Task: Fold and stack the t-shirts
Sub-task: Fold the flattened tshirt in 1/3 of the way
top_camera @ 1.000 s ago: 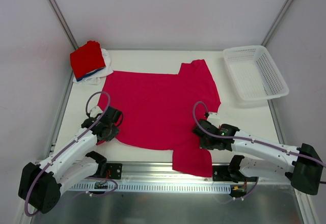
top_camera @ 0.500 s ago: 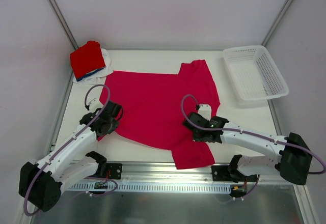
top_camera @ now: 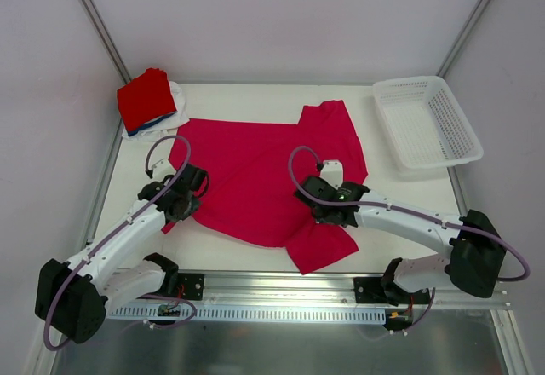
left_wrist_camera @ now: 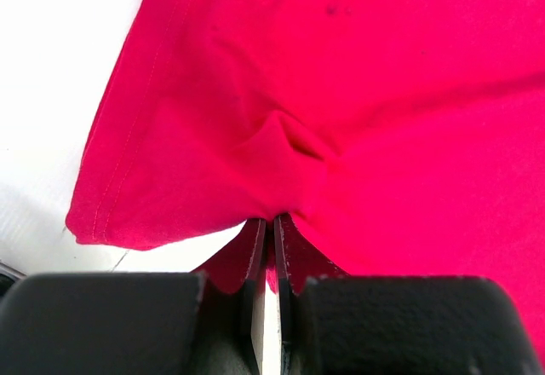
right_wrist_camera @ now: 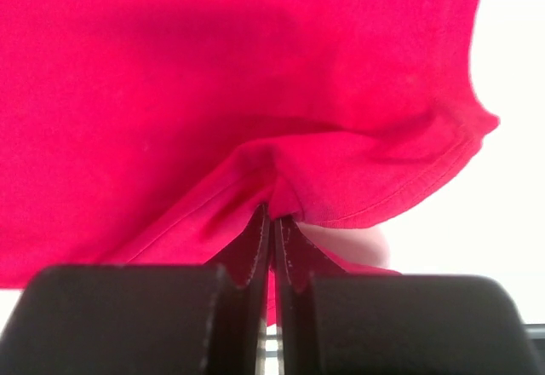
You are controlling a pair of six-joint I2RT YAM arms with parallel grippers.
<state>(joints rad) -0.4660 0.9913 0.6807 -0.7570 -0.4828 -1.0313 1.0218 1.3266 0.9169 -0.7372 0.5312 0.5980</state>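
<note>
The crimson-pink t-shirt (top_camera: pixel 255 166) lies spread across the middle of the table. My left gripper (top_camera: pixel 189 189) is shut on its near left edge, and in the left wrist view the cloth (left_wrist_camera: pixel 341 94) bunches at my gripper (left_wrist_camera: pixel 272 222). My right gripper (top_camera: pixel 322 198) is shut on the shirt's near right part, pinching a fold (right_wrist_camera: pixel 281 162) at the gripper's tip (right_wrist_camera: pixel 272 213). A sleeve (top_camera: pixel 319 251) trails toward the front edge. Folded bright red (top_camera: pixel 146 98), blue and white shirts are stacked at the back left corner.
A white plastic mesh basket (top_camera: pixel 426 121) stands at the back right. A metal rail (top_camera: pixel 281 294) runs along the front edge by the arm bases. Walls enclose the table on three sides.
Both grippers have moved away from the front edge with the shirt's near hem, dragging it back over the shirt. The right gripper also shifted left. The near sleeve followed.
</note>
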